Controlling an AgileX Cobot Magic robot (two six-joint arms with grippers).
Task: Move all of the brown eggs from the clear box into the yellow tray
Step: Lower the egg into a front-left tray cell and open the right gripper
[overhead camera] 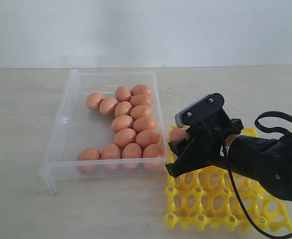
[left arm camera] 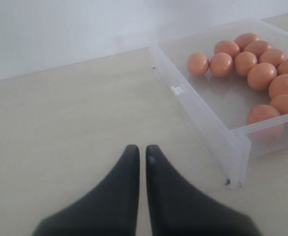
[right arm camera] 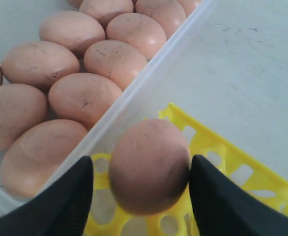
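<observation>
Landmark: shallow transparent plastic box point(overhead camera: 61, 142).

- Fifteen smooth orange-brown eggs point(overhead camera: 131, 124) counted inside it, clustered against the wall that faces the bright yellow openwork egg tray point(overhead camera: 206, 204).
- Tray lies just beside that wall. The black arm covers part of it.
- Right gripper point(right arm camera: 141, 160) is over the tray corner nearest the box, jaws spread. One egg point(right arm camera: 149, 167) sits between them with a gap at one finger. Its seating in the cell is hidden.
- Left gripper point(left arm camera: 141, 150) is away from the box over bare table, fingers pressed together.
</observation>
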